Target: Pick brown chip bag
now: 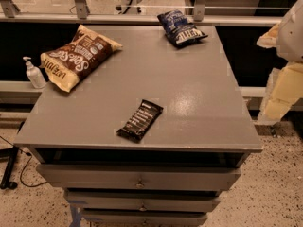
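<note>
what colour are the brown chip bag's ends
Tan-yellow, brown chip bag, camera view; gripper at right edge.

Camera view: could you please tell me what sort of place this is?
Probably a lab or workshop: drawer cabinet, speckled floor, loose cable. The gripper hangs at the right edge, away from the brown chip bag.

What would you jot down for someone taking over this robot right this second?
Hand: at the far right edge of the view, beside the cabinet and well apart from every item.
Brown chip bag: lying flat at the rear left corner of the grey cabinet top.
Not the job's things: blue chip bag at the rear, black snack bar near the front.
Done: nothing yet.
Left: reach across to the brown chip bag, grasp it, lift it.
</note>
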Action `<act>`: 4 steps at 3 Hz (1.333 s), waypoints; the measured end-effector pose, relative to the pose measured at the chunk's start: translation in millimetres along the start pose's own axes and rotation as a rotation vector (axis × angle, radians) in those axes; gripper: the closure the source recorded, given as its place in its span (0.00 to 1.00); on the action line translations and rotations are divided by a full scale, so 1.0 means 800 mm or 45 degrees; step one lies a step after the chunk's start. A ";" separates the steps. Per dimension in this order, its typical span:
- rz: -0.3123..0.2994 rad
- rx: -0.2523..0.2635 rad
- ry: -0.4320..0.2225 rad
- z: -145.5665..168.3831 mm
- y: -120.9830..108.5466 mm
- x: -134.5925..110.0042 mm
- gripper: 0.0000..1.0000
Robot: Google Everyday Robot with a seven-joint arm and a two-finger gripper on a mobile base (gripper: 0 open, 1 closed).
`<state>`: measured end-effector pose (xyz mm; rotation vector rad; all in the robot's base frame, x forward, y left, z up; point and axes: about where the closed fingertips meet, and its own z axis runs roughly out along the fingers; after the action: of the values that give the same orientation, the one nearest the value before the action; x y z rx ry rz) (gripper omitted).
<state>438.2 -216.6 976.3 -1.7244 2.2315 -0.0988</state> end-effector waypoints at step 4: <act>-0.127 -0.055 -0.499 0.091 -0.040 -0.132 0.00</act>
<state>512.4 -114.7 936.9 -1.7041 1.8767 0.2461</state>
